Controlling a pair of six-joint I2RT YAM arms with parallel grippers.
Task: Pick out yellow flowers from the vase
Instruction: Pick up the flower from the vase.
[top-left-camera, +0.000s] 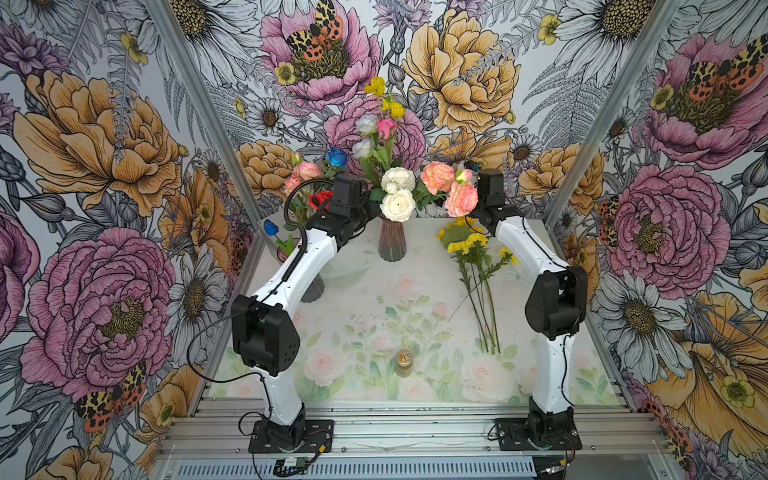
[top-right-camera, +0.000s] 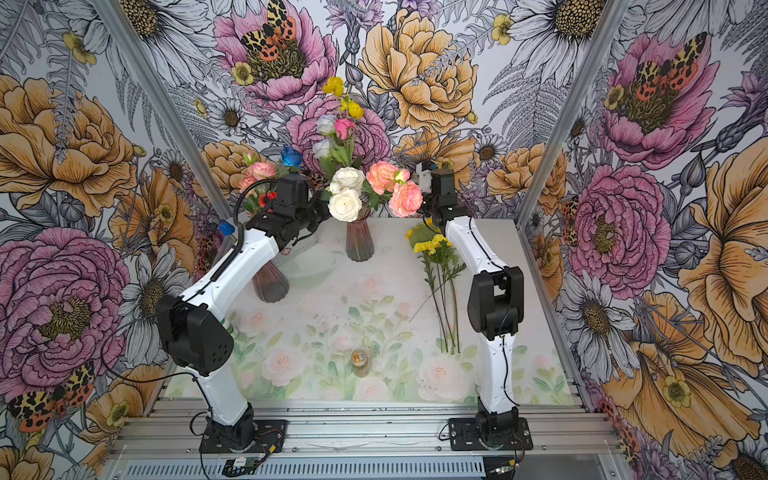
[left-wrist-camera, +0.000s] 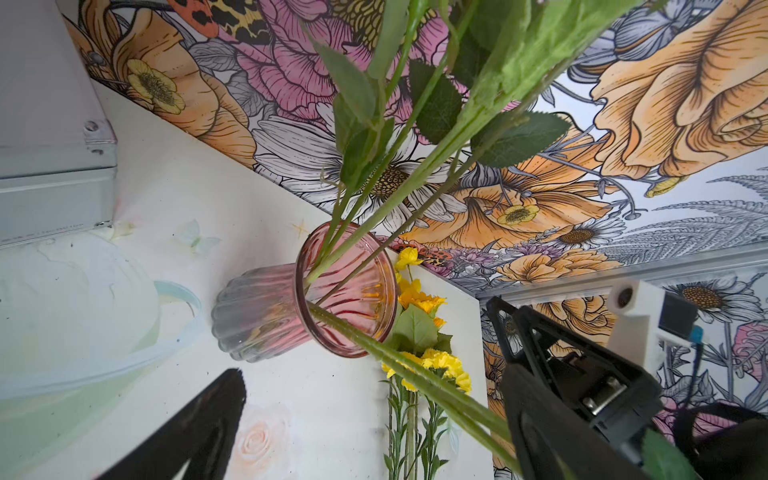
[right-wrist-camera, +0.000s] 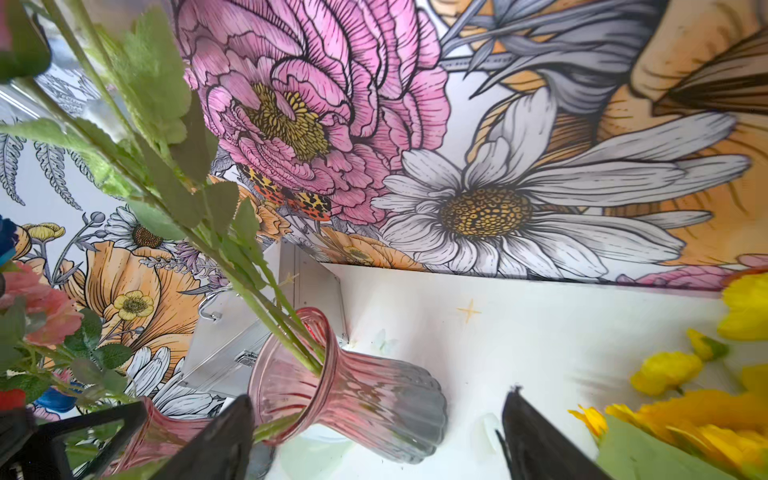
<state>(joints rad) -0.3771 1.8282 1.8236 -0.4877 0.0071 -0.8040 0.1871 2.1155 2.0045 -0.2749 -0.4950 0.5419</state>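
Note:
A pink ribbed glass vase (top-left-camera: 392, 243) (top-right-camera: 360, 243) stands at the back middle of the table. It holds white, pink and peach roses, and yellow flowers (top-left-camera: 375, 85) (top-right-camera: 333, 86) rise on tall stems above them. More yellow flowers (top-left-camera: 469, 243) (left-wrist-camera: 440, 361) (right-wrist-camera: 665, 365) lie flat on the table to the right of the vase. My left gripper (left-wrist-camera: 363, 336) is open just left of the vase (left-wrist-camera: 345, 291), with one green stem slanting across its gap, ungripped. My right gripper (right-wrist-camera: 379, 395) is open too, on the right of the vase (right-wrist-camera: 353, 399). Both grippers' fingers are hidden in the top views.
A second vase (top-left-camera: 312, 286) with pink, red and blue roses stands at the left, partly behind my left arm. A clear bowl (left-wrist-camera: 83, 311) and a grey metal box (left-wrist-camera: 54, 166) lie near it. A small jar (top-left-camera: 404, 361) stands at the front middle.

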